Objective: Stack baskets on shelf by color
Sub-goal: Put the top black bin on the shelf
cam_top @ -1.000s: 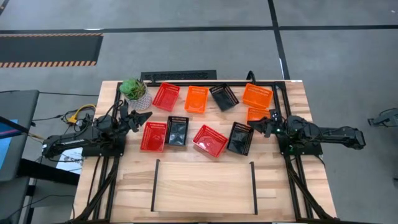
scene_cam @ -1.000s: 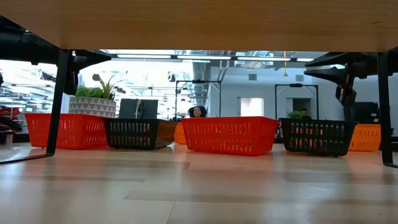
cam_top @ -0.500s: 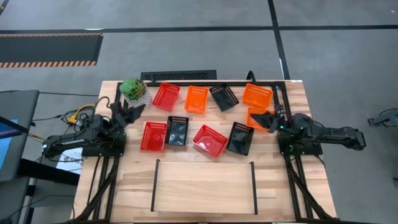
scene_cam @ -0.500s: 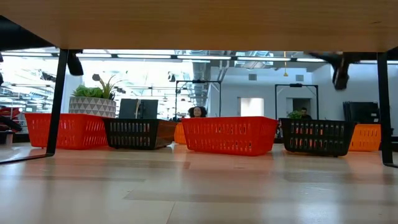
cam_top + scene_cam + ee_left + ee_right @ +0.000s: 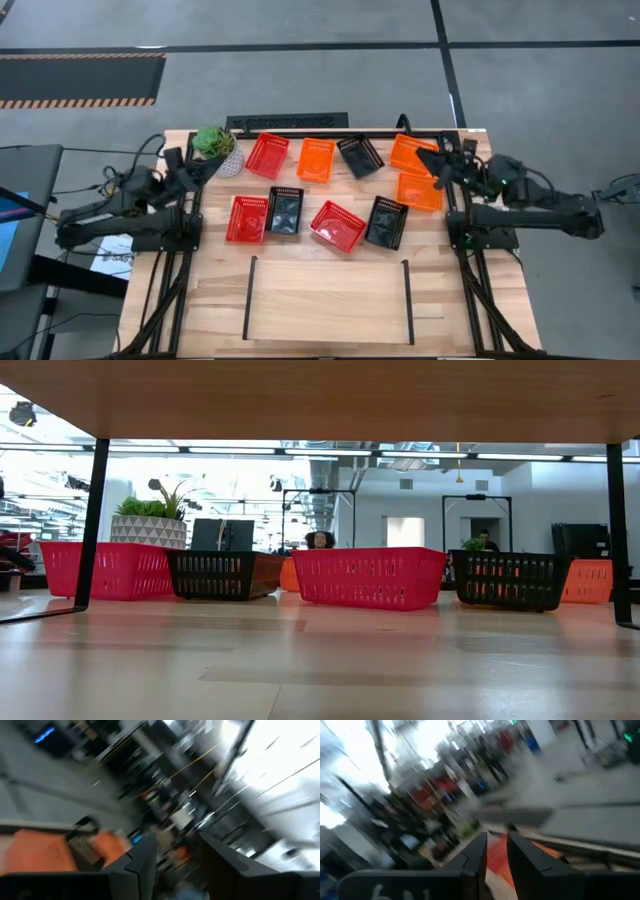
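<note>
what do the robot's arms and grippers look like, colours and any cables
Both arms are dark, nearly black, jointed links on black bases. The left gripper and right gripper end in dark tapered fingers. A small green light shows on the right arm. Black cables trail off beside the left arm, with a yellow one near them.

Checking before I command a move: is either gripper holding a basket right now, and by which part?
Neither. The left gripper sits near the plant, the right gripper over the orange baskets; both are empty.
</note>
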`<state>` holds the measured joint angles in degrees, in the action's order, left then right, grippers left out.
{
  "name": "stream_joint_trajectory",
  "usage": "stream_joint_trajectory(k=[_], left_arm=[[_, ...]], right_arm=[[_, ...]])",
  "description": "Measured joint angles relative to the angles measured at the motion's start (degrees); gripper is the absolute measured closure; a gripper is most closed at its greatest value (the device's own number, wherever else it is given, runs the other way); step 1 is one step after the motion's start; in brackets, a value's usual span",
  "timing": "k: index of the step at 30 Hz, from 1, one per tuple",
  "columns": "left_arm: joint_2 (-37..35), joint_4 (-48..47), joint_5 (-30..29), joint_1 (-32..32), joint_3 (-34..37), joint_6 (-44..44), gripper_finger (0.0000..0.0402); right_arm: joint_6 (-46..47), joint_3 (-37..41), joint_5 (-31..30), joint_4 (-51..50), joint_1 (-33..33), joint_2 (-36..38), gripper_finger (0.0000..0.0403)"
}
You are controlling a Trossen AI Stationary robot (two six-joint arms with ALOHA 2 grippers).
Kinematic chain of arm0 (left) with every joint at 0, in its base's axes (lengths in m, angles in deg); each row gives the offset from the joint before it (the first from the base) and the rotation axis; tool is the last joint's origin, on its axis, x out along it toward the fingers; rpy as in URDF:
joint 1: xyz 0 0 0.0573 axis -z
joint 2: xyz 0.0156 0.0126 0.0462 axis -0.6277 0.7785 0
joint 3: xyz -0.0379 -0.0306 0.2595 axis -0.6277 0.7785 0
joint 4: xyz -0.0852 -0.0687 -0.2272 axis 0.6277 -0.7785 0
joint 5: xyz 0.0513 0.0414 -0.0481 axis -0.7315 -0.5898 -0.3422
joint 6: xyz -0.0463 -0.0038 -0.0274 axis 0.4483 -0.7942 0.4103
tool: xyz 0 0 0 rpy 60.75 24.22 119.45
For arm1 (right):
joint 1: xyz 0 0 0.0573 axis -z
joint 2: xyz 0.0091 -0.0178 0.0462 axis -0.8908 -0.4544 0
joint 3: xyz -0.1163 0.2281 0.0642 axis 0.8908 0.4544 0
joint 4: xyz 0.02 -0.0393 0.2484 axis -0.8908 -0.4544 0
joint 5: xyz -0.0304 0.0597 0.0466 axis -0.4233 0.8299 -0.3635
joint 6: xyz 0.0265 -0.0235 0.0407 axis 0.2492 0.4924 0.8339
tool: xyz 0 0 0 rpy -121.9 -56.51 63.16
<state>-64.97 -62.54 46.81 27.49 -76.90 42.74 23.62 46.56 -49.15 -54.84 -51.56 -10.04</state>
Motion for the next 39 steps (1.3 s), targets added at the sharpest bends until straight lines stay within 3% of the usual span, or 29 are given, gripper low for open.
stream_joint_trajectory(k=[7, 13, 18, 29, 39], left_arm=[[14.21, -24.62, -3.33, -0.06, -16.88, 0.65, 0.0275], [21.93, -36.38, -4.34, -0.08, -27.42, -3.14, 0.0275], [23.9, -37.97, -5.07, -0.08, -30.09, -5.37, 0.0275], [23.97, -40.27, -5.5, -0.08, -30.13, -4.83, 0.0275], [23.97, -40.73, -5.55, -0.08, -30.13, -4.74, 0.0275]], right_arm=[[0.0, -20.66, 0.03, -26.61, 3.93, -19.95, 0.0305], [-5.09, -33.88, 0.17, -40.14, 7.22, -35.15, 0.0305], [-10.96, -40.04, 0.24, -41.0, 7.91, -45.71, 0.0285], [-13.38, -47.55, 3.3, -40.18, 8.61, -67.07, 0.0168], [-11.96, -49.29, 11.34, -38.95, 10.94, -80.78, 0.0159]])
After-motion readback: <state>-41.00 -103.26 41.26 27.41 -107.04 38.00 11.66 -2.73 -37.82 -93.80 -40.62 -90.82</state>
